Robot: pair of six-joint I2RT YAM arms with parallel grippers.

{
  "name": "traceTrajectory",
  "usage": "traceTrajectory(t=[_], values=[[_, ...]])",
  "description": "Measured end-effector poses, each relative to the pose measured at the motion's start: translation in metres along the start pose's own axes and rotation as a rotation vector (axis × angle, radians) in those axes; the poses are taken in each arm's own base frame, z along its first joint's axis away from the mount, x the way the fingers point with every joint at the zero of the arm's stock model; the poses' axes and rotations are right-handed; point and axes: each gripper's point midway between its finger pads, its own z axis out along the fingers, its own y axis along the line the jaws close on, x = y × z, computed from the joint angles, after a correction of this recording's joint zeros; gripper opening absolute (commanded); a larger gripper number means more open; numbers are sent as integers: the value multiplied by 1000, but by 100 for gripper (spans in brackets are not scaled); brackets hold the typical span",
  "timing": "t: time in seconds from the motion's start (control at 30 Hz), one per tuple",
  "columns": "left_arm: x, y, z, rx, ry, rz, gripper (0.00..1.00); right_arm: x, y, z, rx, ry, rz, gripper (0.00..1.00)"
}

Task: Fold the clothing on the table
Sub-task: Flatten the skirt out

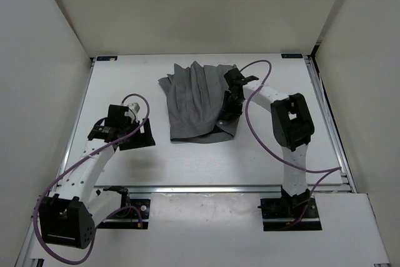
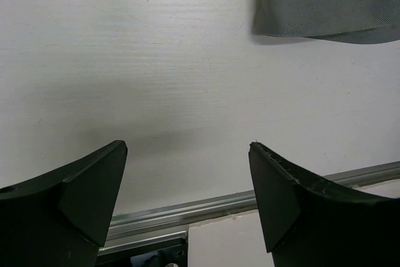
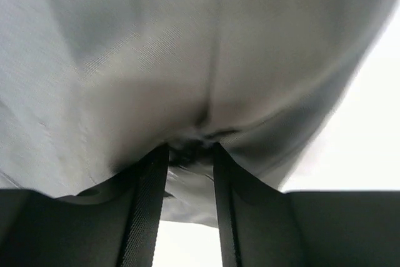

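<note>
Clothing [image 1: 197,101] lies far-centre on table [image 1: 187,161]; open room near and left. Left fingers [image 2: 87,192] spread wide by near rail [image 2: 187,207]. Right fingers [image 3: 147,204] part open at clothing's right edge.

You have open table [image 1: 119,85] left of the clothing [image 1: 194,101] and along the near rail [image 1: 206,188]. The right gripper [image 3: 190,151] and its purple cable [image 1: 253,123] crowd the clothing's right edge. White walls [image 1: 37,92] close both sides.

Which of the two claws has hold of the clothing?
Neither yet: the right claw is still part open at the grey clothing. The left claw hangs open over the table, touching nothing.
</note>
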Motion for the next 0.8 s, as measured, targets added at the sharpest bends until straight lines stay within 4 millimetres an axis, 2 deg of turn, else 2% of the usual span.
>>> traceTrajectory(t=[0.13,0.33,0.5,0.63,0.67,0.73,0.77,0.8], values=[[2,3,1,-2,2,-10,90,10,-7,-10,16,15,3,42],[1,2,1,5,-3,-15,90,8,-3,-21,7,-6,5,45],[1,1,1,10,-2,-15,89,12,3,-18,-7,14,19,47],[1,1,1,10,-1,-15,90,20,4,-1,1,59,27,45],[1,1,1,10,-1,-15,89,20,5,0,-5,69,31,41],[1,1,1,10,0,-15,90,20,7,0,-9,70,24,17],[1,1,1,10,-1,-15,90,21,7,0,-8,72,22,0],[1,2,1,10,0,-16,90,22,7,1,-9,76,22,0]])
